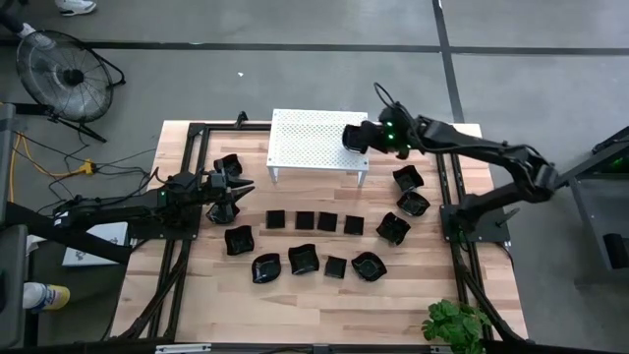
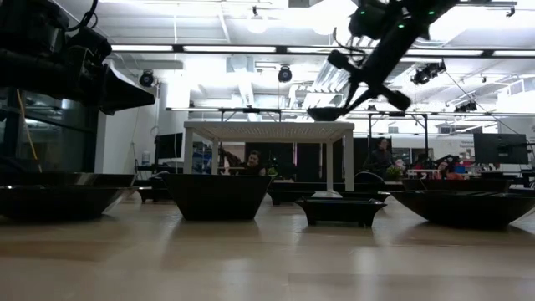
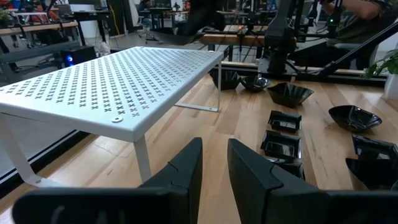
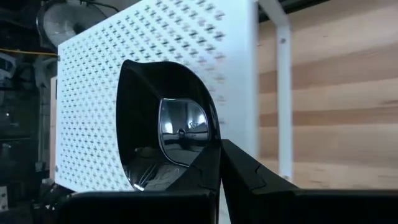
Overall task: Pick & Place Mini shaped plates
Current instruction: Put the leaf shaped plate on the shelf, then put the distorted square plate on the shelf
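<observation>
A glossy black mini plate (image 4: 165, 134) is being pinched by its rim in the clenched right gripper (image 1: 366, 138) above the white stand (image 1: 305, 143); probably stiff, slippery, breakable; the left gripper (image 3: 214, 165) is being held slightly parted, empty.

The mini shaped plates (image 1: 316, 222) are glossy black, with pale reflections on their insides. The stand (image 1: 316, 139) is white, its top punched all over with a regular pattern of small holes. The desk (image 1: 324, 295) is light wood in lengthwise planks, edged by a black frame (image 1: 185, 197). A green plant (image 1: 455, 323) shows at the desk's edge.
</observation>
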### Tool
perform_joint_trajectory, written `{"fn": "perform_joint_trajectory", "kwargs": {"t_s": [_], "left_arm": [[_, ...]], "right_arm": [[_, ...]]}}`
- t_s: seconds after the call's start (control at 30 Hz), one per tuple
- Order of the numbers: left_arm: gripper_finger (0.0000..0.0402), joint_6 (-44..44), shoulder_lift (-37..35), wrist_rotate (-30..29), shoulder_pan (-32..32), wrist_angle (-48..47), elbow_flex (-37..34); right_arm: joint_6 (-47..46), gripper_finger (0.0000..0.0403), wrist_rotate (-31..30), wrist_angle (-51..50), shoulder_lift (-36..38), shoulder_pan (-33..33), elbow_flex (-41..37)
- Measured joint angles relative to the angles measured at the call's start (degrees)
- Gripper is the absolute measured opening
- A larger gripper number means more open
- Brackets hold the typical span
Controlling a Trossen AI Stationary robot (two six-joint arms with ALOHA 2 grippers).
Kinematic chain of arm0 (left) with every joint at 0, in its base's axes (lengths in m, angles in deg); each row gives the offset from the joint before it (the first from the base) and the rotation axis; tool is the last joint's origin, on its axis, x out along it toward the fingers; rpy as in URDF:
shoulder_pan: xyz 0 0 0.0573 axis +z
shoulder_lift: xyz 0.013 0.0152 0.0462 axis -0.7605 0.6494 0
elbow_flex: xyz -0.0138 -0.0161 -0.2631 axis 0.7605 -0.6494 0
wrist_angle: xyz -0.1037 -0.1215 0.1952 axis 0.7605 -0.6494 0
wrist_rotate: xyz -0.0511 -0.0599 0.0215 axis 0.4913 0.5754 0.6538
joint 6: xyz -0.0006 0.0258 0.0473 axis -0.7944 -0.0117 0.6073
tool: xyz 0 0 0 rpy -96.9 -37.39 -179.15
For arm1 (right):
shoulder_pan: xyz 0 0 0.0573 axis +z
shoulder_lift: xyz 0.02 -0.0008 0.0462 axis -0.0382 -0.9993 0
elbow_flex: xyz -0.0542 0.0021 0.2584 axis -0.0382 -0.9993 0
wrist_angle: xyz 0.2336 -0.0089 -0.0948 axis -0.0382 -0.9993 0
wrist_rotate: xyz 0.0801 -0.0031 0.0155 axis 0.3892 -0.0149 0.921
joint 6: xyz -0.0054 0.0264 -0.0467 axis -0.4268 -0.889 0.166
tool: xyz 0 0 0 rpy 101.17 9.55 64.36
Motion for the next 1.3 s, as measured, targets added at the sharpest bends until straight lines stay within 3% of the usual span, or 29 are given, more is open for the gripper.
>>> {"fn": "perform_joint_trajectory", "kwargs": {"t_s": [0.27, 0.67, 1.3], "left_arm": [[0.0073, 0.00, 0.01, 0.00, -0.01, 0.00, 0.00], [0.0073, 0.00, 0.00, 0.01, -0.01, 0.00, 0.00], [0.0073, 0.00, 0.00, 0.00, -0.01, -0.02, 0.00]], "right_arm": [[-0.77, 0.0000, 1.01, 0.02, -8.32, -1.18, 5.75], [-1.53, 0.0006, -0.02, 0.16, -9.22, -1.22, 5.85], [4.33, 0.0112, 2.58, 0.45, -7.37, -1.22, 5.83]]}}
